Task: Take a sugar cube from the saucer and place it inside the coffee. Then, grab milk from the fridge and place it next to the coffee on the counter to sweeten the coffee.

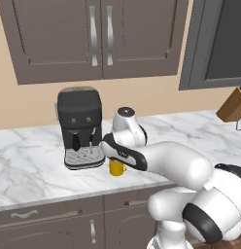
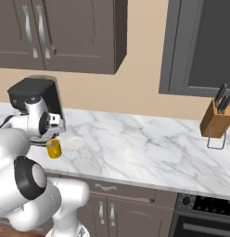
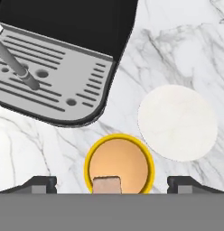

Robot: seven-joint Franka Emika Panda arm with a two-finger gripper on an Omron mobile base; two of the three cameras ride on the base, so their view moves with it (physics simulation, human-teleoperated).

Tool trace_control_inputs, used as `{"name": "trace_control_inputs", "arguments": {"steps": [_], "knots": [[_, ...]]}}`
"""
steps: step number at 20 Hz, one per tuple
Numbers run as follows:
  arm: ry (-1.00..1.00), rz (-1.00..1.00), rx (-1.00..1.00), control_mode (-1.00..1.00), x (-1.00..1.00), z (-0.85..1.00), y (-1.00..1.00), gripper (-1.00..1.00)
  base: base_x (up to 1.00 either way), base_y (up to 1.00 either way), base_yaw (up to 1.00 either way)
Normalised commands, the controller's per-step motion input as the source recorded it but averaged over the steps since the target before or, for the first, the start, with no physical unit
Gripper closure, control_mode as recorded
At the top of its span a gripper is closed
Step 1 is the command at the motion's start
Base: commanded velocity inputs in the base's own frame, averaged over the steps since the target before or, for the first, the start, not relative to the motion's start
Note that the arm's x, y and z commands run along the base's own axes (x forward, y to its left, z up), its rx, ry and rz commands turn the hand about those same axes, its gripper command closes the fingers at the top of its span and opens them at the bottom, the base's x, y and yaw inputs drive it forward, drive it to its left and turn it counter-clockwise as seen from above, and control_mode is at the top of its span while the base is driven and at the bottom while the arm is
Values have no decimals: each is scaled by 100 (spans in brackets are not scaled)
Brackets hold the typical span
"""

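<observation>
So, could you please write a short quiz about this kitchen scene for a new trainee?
1. True or false: the sugar cube is already in the coffee.
2. What lies on the saucer now?
A. two cubes
B. a spoon
C. nothing
3. Fill in: the gripper hangs above the coffee with its jaws ____.

Key:
1. True. A brown cube sits in the yellow mug.
2. C. The white saucer on the counter is bare.
3. Open. The fingertips stand wide on either side of the mug, beside the coffee machine.
</observation>
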Motion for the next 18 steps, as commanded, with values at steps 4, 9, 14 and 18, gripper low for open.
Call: {"name": "trace_control_inputs", "arguments": {"steps": [4, 9, 14, 18], "knots": [[-26, 0, -1, -100, 0, 24, -1, -100, 0, 0, 0], [-15, 0, 0, -100, -3, 9, -6, -100, 0, 0, 0], [-10, 0, 0, -100, -27, 3, -29, -100, 0, 0, 0], [-1, 0, 0, -100, -28, 0, -33, -100, 0, 0, 0]]}}
